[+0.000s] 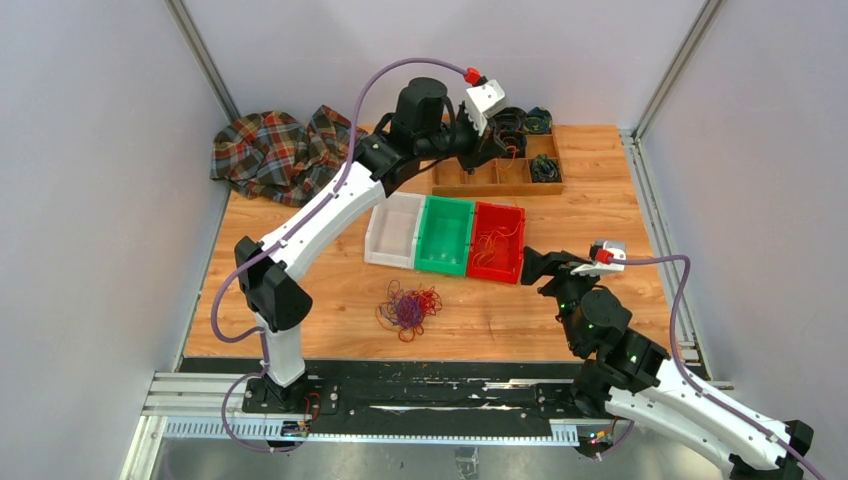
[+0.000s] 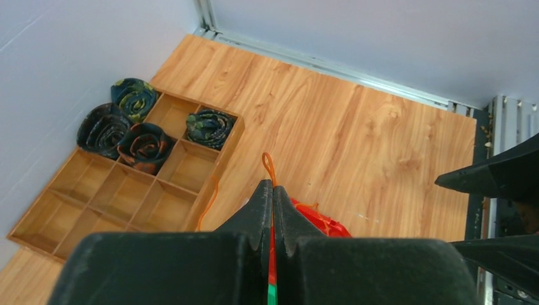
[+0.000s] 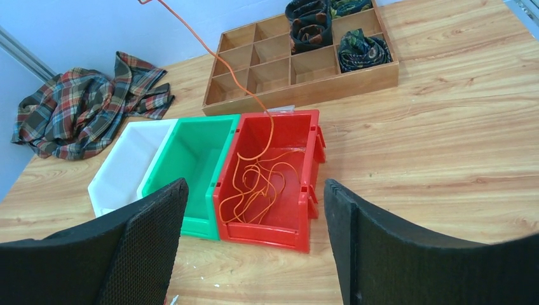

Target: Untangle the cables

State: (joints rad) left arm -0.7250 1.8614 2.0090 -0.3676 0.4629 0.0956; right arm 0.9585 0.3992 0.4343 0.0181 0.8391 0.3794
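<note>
Cables are sitting in two places: a tangled bunch of cables [image 1: 408, 307] is lying on the wooden table [image 1: 600, 190], near the front of the bins, and one orange cable [image 3: 272, 133] is hanging down into the red bin [image 3: 267, 232]; the table is holding everything else too; a checked cloth [image 1: 275, 150] is lying crumpled at the far left corner; a wooden tray [image 3: 330, 84] with many little boxes is sitting at the far side, and four dark rolled-up things [image 2: 146, 143] are resting at one end of it, with one sitting partly outside the tray; three bins are standing side by side, touching, in the middle: the white bin [image 3: 124, 168] on the left, the green bin [image 3: 191, 159] in the middle and the red bin on the right; the left gripper [image 2: 272, 185] is reaching high up by the tray, and its fingers are pinching tight on the orange cable, with a small loop poking out past the tips; from there the orange cable is running down into the red bin, where its lower part is lying in loose curls on the bottom; the right gripper [image 3: 255, 184] is hovering well above the table, just to the right of the red bin, pointing toward the bins, with its fingers spread wide and holding nothing
</note>
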